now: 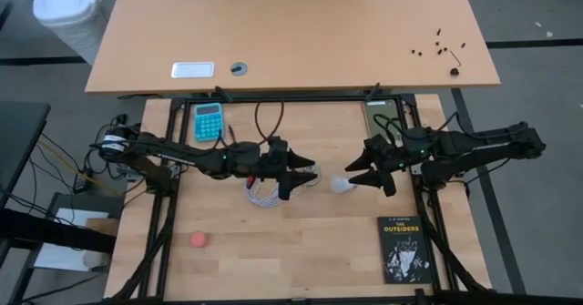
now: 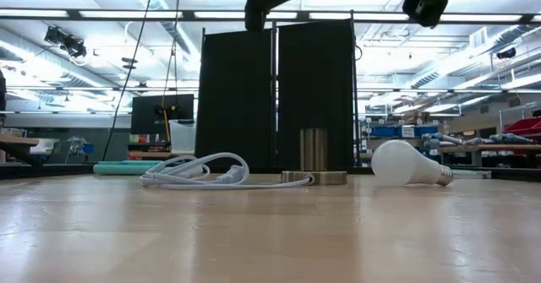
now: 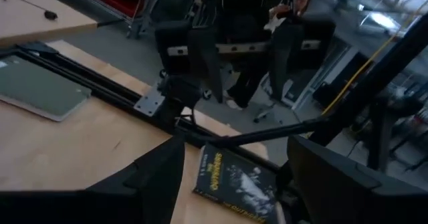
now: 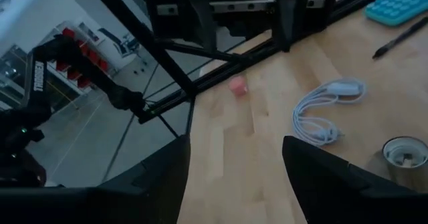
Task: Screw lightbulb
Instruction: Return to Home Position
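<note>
My left end effector [image 1: 310, 173] and my right end effector [image 1: 355, 173] both hang raised above the surface [image 1: 273, 250], facing each other across a small gap, each with its fingers spread wide and nothing held between them. The lightbulb [image 1: 340, 186] lies on its side on the surface beneath that gap, nearer my right end effector than my left and touched by neither, its metal base pointing away from the socket [image 2: 314, 177]. The socket stands below my left end effector, with its white cord [image 2: 194, 171] coiled beside it.
</note>
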Action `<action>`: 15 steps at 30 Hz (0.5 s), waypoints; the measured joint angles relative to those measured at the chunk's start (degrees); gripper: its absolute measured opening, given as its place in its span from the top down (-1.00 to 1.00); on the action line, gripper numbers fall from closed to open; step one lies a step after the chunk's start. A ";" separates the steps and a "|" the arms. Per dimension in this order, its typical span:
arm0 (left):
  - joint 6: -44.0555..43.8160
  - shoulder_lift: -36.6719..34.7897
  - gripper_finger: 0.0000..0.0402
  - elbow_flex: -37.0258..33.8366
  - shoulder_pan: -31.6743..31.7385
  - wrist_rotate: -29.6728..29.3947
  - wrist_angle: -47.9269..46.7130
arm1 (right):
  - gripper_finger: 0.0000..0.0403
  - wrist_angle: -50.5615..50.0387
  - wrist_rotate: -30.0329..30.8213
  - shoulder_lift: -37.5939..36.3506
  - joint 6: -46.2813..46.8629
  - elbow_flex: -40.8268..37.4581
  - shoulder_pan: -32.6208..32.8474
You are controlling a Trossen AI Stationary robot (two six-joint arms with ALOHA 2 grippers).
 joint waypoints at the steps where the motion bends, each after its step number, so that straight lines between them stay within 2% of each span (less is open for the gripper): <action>1: -1.29 0.00 -0.34 0.00 0.00 0.00 0.40 | -0.23 0.01 -0.07 0.00 0.76 0.00 0.00; 4: -4.22 0.00 -0.34 0.00 0.00 0.00 2.34 | -0.23 0.10 -0.14 0.00 1.06 0.00 0.00; 10: -4.22 0.04 -0.34 0.00 0.02 -0.21 9.33 | -0.24 0.08 -0.36 0.00 1.08 0.00 0.00; 15: -4.22 0.11 -0.34 0.00 0.02 -0.24 11.64 | -0.23 0.23 -0.46 -0.01 1.09 -0.19 0.00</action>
